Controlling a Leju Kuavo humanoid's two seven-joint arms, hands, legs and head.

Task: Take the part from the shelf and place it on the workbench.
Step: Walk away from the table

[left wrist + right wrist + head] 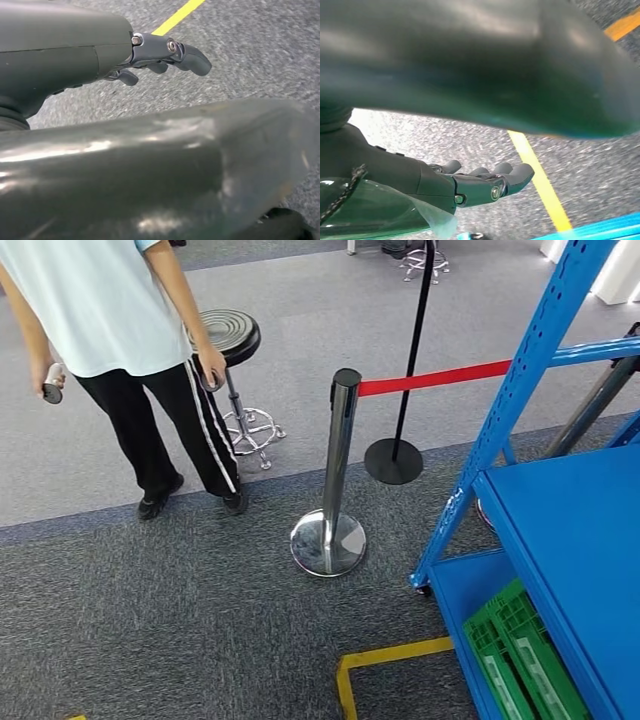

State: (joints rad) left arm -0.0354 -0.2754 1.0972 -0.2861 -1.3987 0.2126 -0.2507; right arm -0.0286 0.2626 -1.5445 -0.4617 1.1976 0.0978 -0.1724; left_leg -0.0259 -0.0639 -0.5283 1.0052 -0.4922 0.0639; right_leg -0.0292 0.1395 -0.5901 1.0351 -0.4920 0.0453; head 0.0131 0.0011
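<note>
Two robot hands are hanging low over the grey speckled carpet, each holding nothing. In the left wrist view the left robot hand (158,55) is reaching out with its dark fingers (190,57) loosely extended and slightly apart above the carpet (256,55), with a yellow floor line (177,15) running beyond them. In the right wrist view the right robot hand (486,182) is lying likewise with fingers stretched out and a little apart, empty, beside another stretch of yellow line (539,180) and a strip of blue metal edge (595,231).

Nearest in the head view, a yellow taped corner (377,660) is marking the floor just left of the blue steel shelf rack (573,530). On the rack's lowest level two green slatted plastic crates (521,655) are sitting side by side, partly hidden under the bare blue shelf above them; whether they are holding the part cannot be told.

Farther out, a polished chrome barrier post (336,480) is standing on its round base, a red belt (434,378) running from its top toward the rack's upright. Behind it a thin black post (411,370) is rising from a flat black disc base.

Farther left, a person in a pale shirt and black striped trousers (136,350) is standing beside a round black stool on a chrome footring (230,340), holding a small object in each hand.
</note>
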